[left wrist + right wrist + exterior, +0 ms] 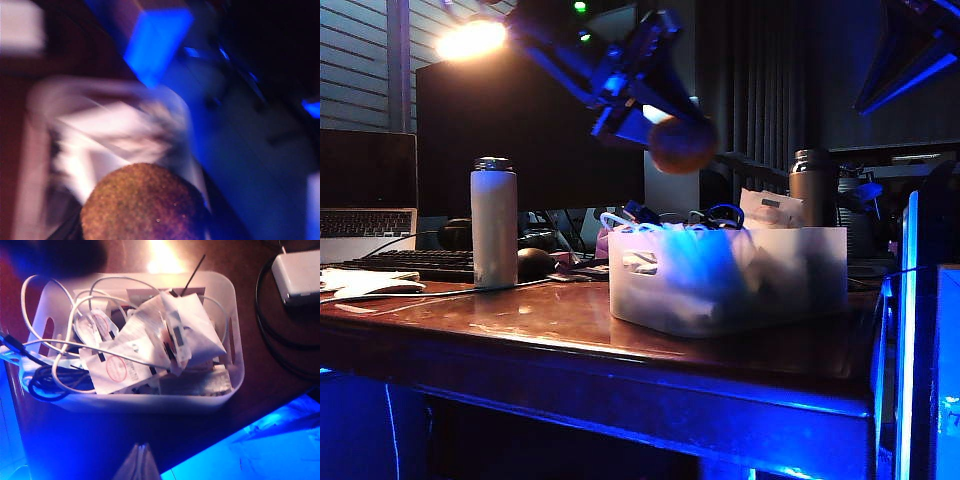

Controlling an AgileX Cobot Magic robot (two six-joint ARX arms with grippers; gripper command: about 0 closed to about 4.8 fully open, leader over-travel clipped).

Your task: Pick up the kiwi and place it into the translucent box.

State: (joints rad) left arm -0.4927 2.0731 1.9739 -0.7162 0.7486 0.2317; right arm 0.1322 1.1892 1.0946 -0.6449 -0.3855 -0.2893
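Observation:
The fuzzy brown kiwi (682, 145) hangs in the air above the left half of the translucent box (790, 270), clear of its contents. My left gripper (670, 130) is shut on the kiwi, reaching down from the upper left. In the blurred left wrist view the kiwi (145, 202) fills the near edge, with the box rim (30, 150) beyond it. The right wrist view looks down into the box (220, 400), which is full of white cables and crumpled papers. My right gripper (142, 452) is shut and empty, up in the air to the right of the box.
A tall white bottle (494, 225) and a dark glossy mouse (535, 264) stand left of the box. Behind them are a keyboard (415, 262) and a laptop (365, 215). A dark bottle (812, 185) stands behind the box. A white adapter (297, 277) with a cable lies beside it.

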